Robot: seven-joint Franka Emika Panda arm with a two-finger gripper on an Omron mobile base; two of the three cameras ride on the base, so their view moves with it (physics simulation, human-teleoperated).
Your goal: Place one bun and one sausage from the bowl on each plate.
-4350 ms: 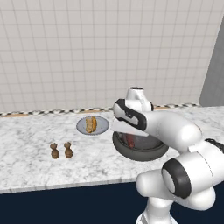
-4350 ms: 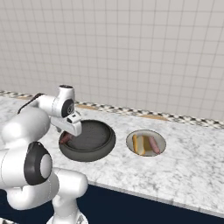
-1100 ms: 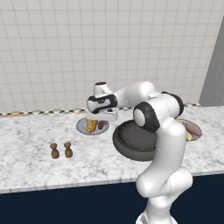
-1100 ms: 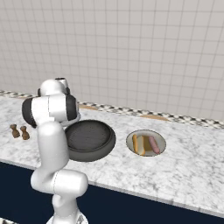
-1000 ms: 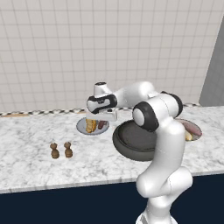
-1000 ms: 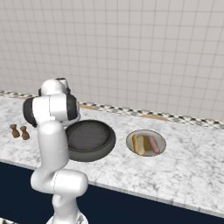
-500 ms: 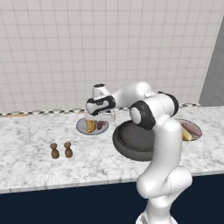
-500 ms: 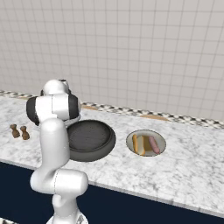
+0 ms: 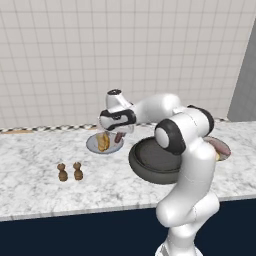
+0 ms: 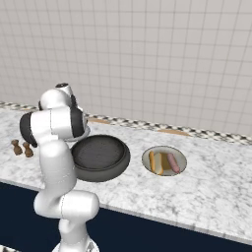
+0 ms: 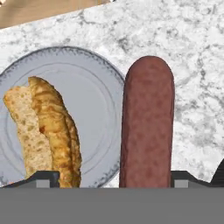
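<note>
Since 4.3 s ago the arm has swung from over the bowl across to the left plate and, over the last second, eased slightly higher and rightward there. Sausage sits upright in the hand view, clamped in the gripper, its body straddling the plate's rim with much of its length over bare marble counter. A bun already lies on that plate, left of the sausage. Bowl looks empty from the right base view. Right plate already carries its bun and its sausage, so this is likely the last placement. Risk: release from here could drop the sausage across the rim and let it roll onto the counter; centring over the plate first seems safer. Two brown shakers stand close together.
</note>
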